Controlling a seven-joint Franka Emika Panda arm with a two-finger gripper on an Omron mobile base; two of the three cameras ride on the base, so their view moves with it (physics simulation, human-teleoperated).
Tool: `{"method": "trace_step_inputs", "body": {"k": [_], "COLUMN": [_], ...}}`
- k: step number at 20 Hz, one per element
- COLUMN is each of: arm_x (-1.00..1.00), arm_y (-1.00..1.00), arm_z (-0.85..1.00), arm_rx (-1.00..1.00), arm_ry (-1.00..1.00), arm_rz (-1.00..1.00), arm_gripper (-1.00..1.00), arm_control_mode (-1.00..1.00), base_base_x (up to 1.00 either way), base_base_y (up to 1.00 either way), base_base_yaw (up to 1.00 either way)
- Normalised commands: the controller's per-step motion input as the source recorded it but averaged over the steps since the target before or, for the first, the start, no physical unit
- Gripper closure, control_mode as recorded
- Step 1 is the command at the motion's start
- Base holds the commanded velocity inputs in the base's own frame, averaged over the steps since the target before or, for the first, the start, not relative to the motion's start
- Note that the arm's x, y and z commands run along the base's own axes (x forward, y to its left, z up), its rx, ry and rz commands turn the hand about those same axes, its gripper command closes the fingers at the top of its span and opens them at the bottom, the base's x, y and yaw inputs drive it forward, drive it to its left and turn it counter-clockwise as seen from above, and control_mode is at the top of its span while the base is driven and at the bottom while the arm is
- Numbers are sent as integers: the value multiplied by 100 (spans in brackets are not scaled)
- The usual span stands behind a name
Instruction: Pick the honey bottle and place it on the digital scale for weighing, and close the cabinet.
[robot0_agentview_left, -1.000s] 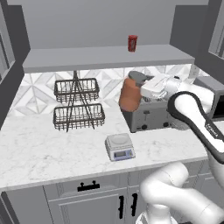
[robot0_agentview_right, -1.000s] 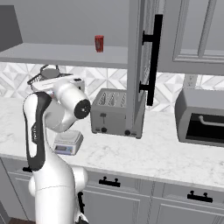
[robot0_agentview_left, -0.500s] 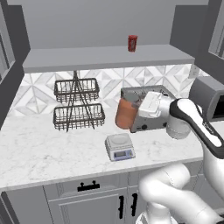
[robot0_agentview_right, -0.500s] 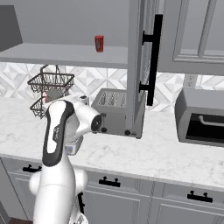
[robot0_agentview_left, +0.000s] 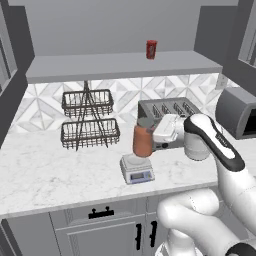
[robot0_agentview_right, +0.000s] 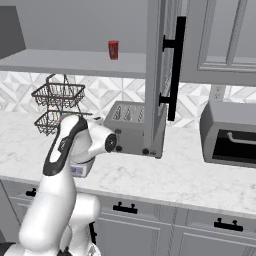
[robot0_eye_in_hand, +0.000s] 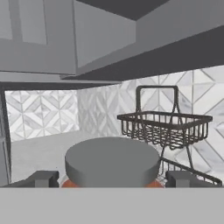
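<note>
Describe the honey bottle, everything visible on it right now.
The honey bottle is a wide upright cylinder with orange-brown contents and a flat round grey lid. It stands at the digital scale, its base at the plate; actual contact can't be told. The gripper holds it from the toaster side, a dark finger on each flank just below the lid.

A home kitchen: a marble counter (robot0_agentview_left: 45, 175) against a tiled backsplash (robot0_agentview_left: 45, 102), with a toaster (robot0_agentview_left: 167, 112), a microwave (robot0_agentview_right: 230, 132), a wire basket rack (robot0_agentview_left: 89, 119) and grey wall cabinets (robot0_agentview_right: 220, 40).
</note>
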Motion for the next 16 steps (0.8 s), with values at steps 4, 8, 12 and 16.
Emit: {"method": "trace_step_inputs", "body": {"k": [4,8,12,16], "arm_x": [34,53,31,15], "arm_y": [0,1,0,0], "arm_z": [-48,-49,-28,-21], "arm_rx": [0,0,0,0], "arm_ry": [0,0,-1,0], "arm_rz": [8,8,6,2], "arm_gripper": [100,100,100,100], "arm_control_mode": [-100,-100,-100,-100], "base_base_x": [0,0,0,0], "base_base_y": [0,0,0,0], "base_base_yaw": [0,0,0,0]}}
